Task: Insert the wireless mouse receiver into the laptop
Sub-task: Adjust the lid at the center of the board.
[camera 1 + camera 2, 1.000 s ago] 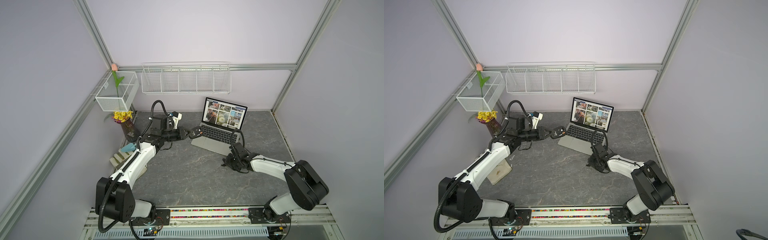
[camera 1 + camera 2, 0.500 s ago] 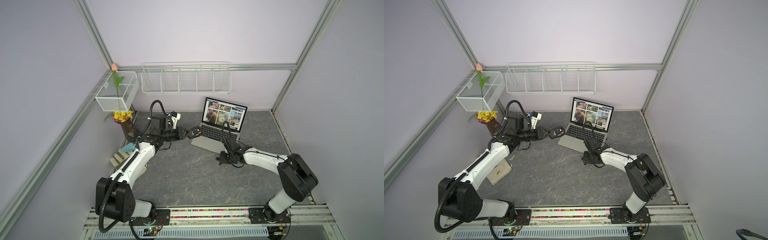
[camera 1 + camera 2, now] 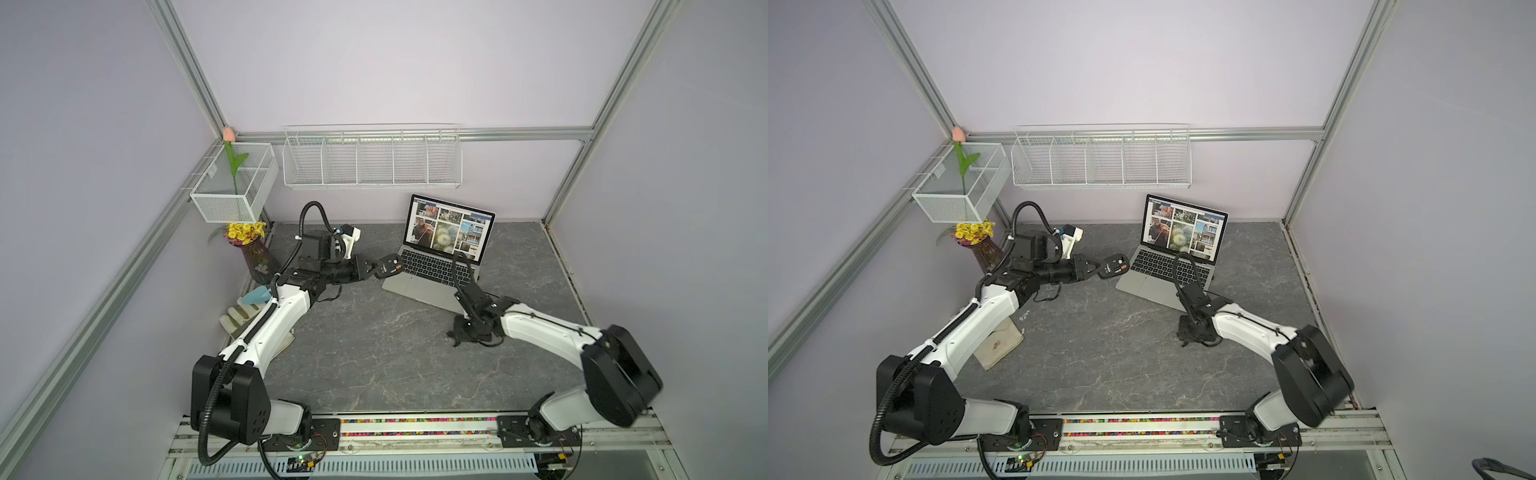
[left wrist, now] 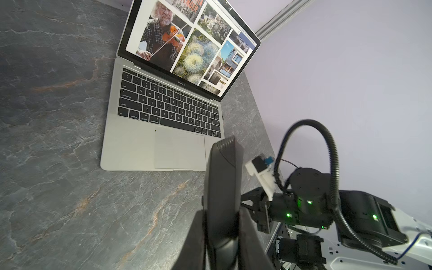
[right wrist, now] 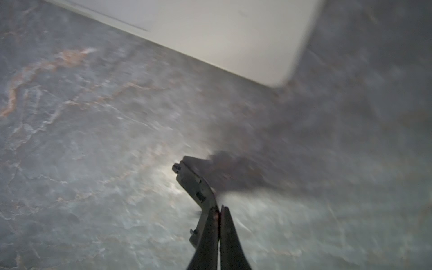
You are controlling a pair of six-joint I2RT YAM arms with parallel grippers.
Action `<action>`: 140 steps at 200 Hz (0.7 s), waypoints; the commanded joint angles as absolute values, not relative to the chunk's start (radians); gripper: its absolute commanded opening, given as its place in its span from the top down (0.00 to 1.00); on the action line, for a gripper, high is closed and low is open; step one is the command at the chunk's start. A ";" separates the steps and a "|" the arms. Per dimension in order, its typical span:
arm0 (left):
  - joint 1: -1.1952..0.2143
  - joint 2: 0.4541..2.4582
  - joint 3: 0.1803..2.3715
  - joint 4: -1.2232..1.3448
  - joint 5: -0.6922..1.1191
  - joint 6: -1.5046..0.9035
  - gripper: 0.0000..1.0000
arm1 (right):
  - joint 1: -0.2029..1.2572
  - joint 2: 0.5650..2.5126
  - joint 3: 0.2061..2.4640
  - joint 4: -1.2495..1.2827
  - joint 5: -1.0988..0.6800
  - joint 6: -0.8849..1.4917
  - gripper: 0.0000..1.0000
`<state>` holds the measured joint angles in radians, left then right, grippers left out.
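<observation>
Just left of the slim silver-grey laptop (image 3: 415, 286), a black oval mouse (image 3: 387, 266) is gripped underside-up in the left fingers (image 4: 197, 236); the tiny dark receiver cannot be made out, presumably seated there. Well right of it, the right fingers (image 5: 230, 240) are pinched on a curved black cover piece (image 5: 194, 182).

Heavy blur across the right wrist view, slim silver-grey laptop (image 5: 210, 28) chopped off at its edge, and the tiny dark receiver too small to spot in both top views.

Left fingers (image 4: 194, 245) clamped — right fingers (image 5: 231, 243) pinched shut.
</observation>
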<state>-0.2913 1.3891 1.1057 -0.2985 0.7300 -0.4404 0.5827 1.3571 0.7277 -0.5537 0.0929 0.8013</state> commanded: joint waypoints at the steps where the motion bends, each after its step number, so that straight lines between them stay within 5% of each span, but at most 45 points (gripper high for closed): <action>1: -0.284 1.357 1.101 -0.301 0.741 -0.421 1.00 | 0.561 1.239 0.621 -0.546 0.196 1.238 0.93; 16: -0.282 1.354 1.104 -0.302 0.744 -0.413 1.00 | 0.562 1.188 0.575 -0.554 0.213 1.412 0.92; 48: -0.281 1.351 1.101 -0.295 0.744 -0.413 1.00 | 0.590 1.193 0.521 -0.436 0.150 1.702 0.65; 140: -0.279 1.357 1.083 -0.270 0.769 -0.421 1.00 | 0.647 1.403 0.643 -0.088 -0.014 1.542 0.30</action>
<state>-0.2867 1.3724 1.0889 -0.2890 0.7452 -0.4324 0.6319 1.3659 0.6014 -0.1902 0.0307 1.5826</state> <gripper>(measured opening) 0.186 0.664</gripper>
